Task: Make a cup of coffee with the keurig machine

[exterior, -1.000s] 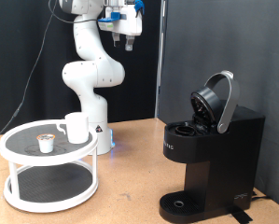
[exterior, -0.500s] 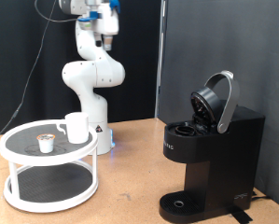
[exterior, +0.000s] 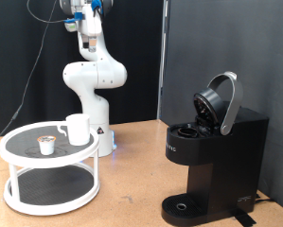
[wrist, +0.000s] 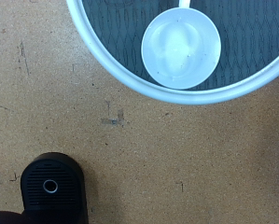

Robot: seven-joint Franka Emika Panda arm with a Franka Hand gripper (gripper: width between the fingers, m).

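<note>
1. White ceramic mug (exterior: 77, 129), with side handle, stands on the white round two-tier rack (exterior: 27, 191), far below the gripper (exterior: 85, 21).
2. Black boxy keurig machine (exterior: 215, 161), lid raised, sits well apart from the gripper.
3. Whether the gripper is released or clenched: released.

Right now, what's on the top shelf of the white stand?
On the stand: the cup and a small brown-topped pod beside it, both on the dark mesh. The cup looks empty from the wrist view. The lower shelf's surface is visible below.
</note>
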